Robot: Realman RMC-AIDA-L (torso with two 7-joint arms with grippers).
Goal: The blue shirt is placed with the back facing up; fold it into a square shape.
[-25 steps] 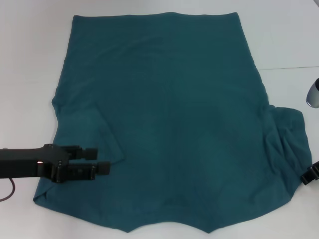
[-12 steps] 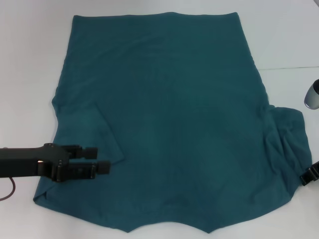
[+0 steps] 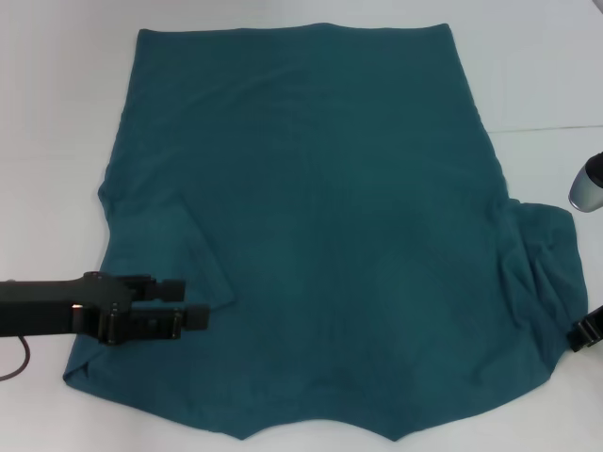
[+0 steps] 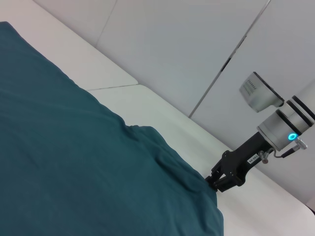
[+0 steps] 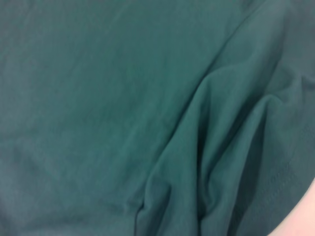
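Left gripper [image 3: 196, 303] jaws open over the folded sleeve; right gripper [image 4: 212, 183] is closing on the shirt [image 3: 311, 217] at its right sleeve edge.

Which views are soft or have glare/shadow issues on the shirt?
Head view: the blue shirt is evenly lit and in focus, with no glare; the left gripper casts hardly any shadow. Left wrist view: crisp, right gripper sharp at the shirt's edge. Right wrist view: soft and out of focus, only cloth folds readable.
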